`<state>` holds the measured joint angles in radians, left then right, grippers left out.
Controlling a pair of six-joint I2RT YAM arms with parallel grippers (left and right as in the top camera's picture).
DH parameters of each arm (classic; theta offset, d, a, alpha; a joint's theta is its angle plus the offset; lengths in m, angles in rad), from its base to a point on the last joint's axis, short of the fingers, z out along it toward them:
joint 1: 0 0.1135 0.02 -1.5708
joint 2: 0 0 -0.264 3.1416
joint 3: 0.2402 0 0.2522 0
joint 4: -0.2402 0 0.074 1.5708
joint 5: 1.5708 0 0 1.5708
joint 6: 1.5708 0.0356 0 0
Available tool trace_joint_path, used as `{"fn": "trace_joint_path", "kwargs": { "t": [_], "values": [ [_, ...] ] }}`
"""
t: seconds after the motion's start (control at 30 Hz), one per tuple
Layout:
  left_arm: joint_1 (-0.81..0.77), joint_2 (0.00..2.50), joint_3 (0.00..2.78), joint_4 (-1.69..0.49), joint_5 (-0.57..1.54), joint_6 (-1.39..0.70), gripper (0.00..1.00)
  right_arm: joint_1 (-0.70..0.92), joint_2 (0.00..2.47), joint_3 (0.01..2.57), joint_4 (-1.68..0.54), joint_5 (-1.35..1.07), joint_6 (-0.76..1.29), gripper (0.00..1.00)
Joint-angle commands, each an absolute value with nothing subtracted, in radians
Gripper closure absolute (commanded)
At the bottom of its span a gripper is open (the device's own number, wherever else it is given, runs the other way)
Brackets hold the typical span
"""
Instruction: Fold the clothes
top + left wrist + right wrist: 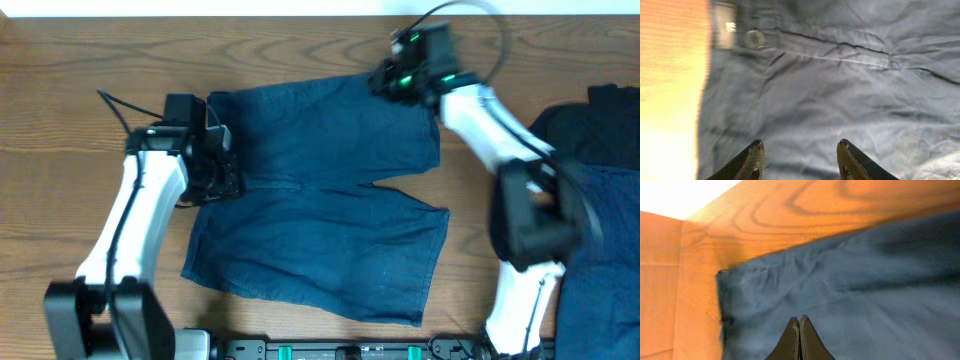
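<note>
A pair of blue denim shorts [320, 200] lies flat on the wooden table [60, 60], waistband to the left and legs to the right. My left gripper [225, 165] is open, just above the waistband end of the shorts [840, 90], near the metal button [754, 38]; its fingers [800, 145] hold nothing. My right gripper [385, 80] is at the far leg's hem corner. Its fingers [799, 317] are pressed shut over the denim [865, 280], and no cloth shows between the tips.
More dark blue clothes [600, 140] are piled at the table's right edge, partly behind the right arm. The table's far edge [250, 12] runs just beyond the shorts. Bare wood [790, 215] shows around the far hem corner.
</note>
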<state>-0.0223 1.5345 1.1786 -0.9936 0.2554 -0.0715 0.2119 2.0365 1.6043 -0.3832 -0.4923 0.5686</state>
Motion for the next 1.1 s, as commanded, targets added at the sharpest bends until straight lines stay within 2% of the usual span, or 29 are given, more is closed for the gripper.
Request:
{"fn": "trace_joint_path", "kwargs": {
  "t": [0.0, 0.03, 0.1, 0.13, 0.17, 0.23, 0.3, 0.4, 0.53, 0.67, 0.87, 1.07],
  "values": [
    [-0.018, 1.418, 1.248, -1.061, 0.183, -0.057, 0.48, 0.182, 1.842, 1.629, -0.544, -0.394, 0.462, 0.99],
    [-0.018, 1.382, 1.251, -1.081, 0.178, -0.062, 0.44, 0.175, 1.794, 1.629, -0.633, -0.364, 0.462, 0.98],
    [-0.018, 1.324, 1.25, -1.12, 0.164, -0.096, 0.3, 0.165, 1.725, 1.629, -0.786, -0.323, 0.462, 0.94],
    [-0.018, 1.302, 1.25, -1.144, 0.164, -0.118, 0.2, 0.162, 1.698, 1.629, -0.86, -0.303, 0.462, 0.87],
    [-0.018, 1.282, 1.248, -1.175, 0.164, -0.149, 0.17, 0.162, 1.675, 1.629, -0.942, -0.276, 0.462, 0.8],
    [-0.018, 1.259, 1.24, -1.23, 0.164, -0.204, 0.17, 0.162, 1.652, 1.624, -1.097, -0.229, 0.463, 0.69],
    [-0.018, 1.253, 1.218, -1.25, 0.164, -0.229, 0.17, 0.163, 1.652, 1.608, -1.191, -0.21, 0.462, 0.66],
    [-0.018, 1.259, 1.163, -1.242, 0.164, -0.25, 0.16, 0.166, 1.655, 1.511, -1.241, -0.173, 0.463, 0.67],
    [-0.018, 1.276, 1.069, -1.206, 0.164, -0.268, 0.16, 0.166, 1.655, 1.246, -1.154, -0.166, 0.463, 0.78],
    [-0.018, 1.276, 1.024, -1.168, 0.164, -0.268, 0.16, 0.171, 1.655, 1.052, -0.968, -0.222, 0.468, 0.98],
    [-0.018, 1.276, 1.022, -1.137, 0.165, -0.268, 0.14, 0.171, 1.655, 0.831, -0.685, -0.229, 0.596, 0.99],
    [-0.018, 1.276, 1.022, -1.139, 0.165, -0.268, 0.14, 0.147, 1.655, 0.698, -0.47, -0.071, 0.739, 0.99]
  ]
}}
